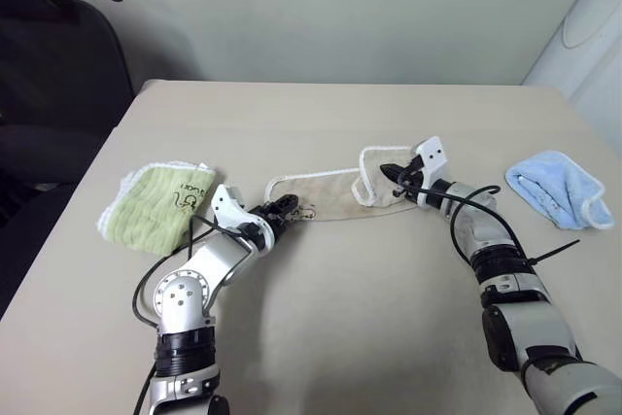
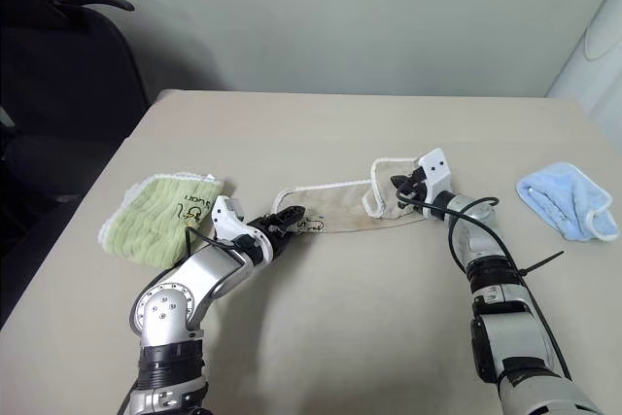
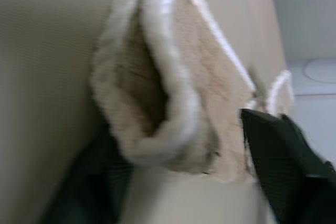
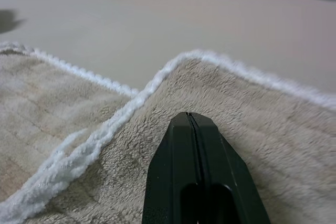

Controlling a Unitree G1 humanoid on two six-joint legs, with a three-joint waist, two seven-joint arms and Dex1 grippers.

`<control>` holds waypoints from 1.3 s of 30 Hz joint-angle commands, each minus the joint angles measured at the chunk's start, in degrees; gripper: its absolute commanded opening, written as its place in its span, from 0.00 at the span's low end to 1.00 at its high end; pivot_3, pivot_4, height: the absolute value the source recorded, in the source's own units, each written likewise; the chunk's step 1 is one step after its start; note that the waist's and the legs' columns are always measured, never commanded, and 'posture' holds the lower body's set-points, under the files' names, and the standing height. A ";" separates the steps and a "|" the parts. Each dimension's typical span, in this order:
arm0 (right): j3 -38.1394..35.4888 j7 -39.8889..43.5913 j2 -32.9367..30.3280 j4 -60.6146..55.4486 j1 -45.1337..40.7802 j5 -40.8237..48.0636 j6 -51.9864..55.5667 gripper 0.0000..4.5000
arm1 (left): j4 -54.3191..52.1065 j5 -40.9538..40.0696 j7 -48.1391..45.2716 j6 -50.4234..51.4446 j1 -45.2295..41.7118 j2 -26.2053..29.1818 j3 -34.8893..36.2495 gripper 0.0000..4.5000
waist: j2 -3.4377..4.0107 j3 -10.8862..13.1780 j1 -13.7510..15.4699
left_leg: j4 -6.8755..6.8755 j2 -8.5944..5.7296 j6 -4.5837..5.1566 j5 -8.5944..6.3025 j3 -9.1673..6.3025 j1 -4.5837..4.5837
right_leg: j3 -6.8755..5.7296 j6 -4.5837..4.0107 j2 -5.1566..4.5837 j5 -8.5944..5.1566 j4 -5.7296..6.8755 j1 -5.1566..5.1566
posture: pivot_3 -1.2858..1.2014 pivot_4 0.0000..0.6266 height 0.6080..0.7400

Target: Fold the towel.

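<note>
Where the surface (image 1: 340,337) lies bare toward its near edge, the towel (image 1: 330,196) stretches mid-surface. Right gripper (image 1: 393,175) is closed and empty over the towel's folded end. Left gripper (image 1: 282,208) straddles the opposite end; grasp not yet closed.

The setting looks like an office or a plain lab room. A bare beige table (image 1: 321,318) stands against a blank pale wall (image 1: 321,7), and a black office chair (image 1: 58,55) with an armrest sits at its far left corner. A white rounded unit (image 1: 588,36) rises at the right edge. 3 small towels lie on the tabletop: green (image 1: 155,206), beige (image 1: 330,196) and blue (image 1: 559,187).
</note>
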 commanded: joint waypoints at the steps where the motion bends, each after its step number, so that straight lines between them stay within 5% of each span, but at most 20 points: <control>1: -2.50 -0.44 -1.40 -4.60 0.94 2.03 0.73 0.00 | -0.25 3.99 -0.87 -2.31 0.91 0.67 1.55 0.37 | 0.01 0.03 -0.04 | 0.00 0.01 -0.05 -0.03 0.02 0.00 | 0.02 -0.01 0.07 0.00 -0.03 -0.01 | 0.52 0.24 1.00; 6: -5.18 -1.54 -1.97 -9.00 1.84 4.42 2.66 0.00 | -3.40 6.76 -4.33 -2.97 0.41 1.90 2.13 0.01 | 0.06 0.23 -0.16 | -0.02 0.13 -0.28 -0.17 0.05 -0.13 | 0.08 -0.05 0.36 -0.03 -0.27 -0.11 | 0.52 0.24 1.00; 14: -9.42 -5.28 -3.87 -9.91 1.87 6.08 3.71 0.00 | -9.58 13.12 -20.08 -1.72 -6.25 11.60 -1.16 0.01 | -0.12 0.38 -0.01 | 0.01 0.16 -0.32 -0.15 -0.07 -0.51 | 0.08 -0.05 0.43 -0.02 -0.33 -0.42 | 0.52 0.24 1.00; 21: -12.23 -10.89 -4.74 -5.38 0.52 5.79 2.46 0.00 | -11.18 28.53 -40.19 2.36 -18.69 19.42 -20.66 0.01 | -0.14 0.39 0.32 | 0.06 0.12 -0.32 -0.15 -0.19 -0.68 | 0.05 0.01 0.36 0.01 -0.42 -0.47 | 0.52 0.24 1.00; 30: -14.57 -15.02 -4.89 -6.29 1.92 6.31 1.10 0.00 | 5.92 53.27 -57.76 -2.21 -32.29 12.77 -45.53 0.01 | -0.12 0.41 0.18 | 0.06 0.14 -0.30 -0.12 -0.14 -1.04 | 0.15 0.11 0.27 0.07 -0.40 -0.89 | 0.52 0.24 1.00; 36: -15.34 -16.45 -4.82 -11.28 5.50 7.01 2.32 0.00 | 18.07 63.74 -63.70 -8.43 -33.75 6.67 -48.45 0.01 | -0.12 0.41 0.26 | 0.13 0.14 -0.25 -0.10 -0.16 -1.30 | 0.14 0.14 0.24 0.09 -0.35 -1.13 | 0.52 0.24 1.00; 39: -15.29 -16.87 -4.97 -13.30 6.99 7.34 3.06 0.00 | 20.15 63.21 -65.43 -8.82 -33.08 3.68 -44.12 0.15 | -0.12 0.41 0.25 | 0.14 0.14 -0.25 -0.07 -0.15 -1.48 | 0.15 0.17 0.23 0.10 -0.31 -1.30 | 0.52 0.24 1.00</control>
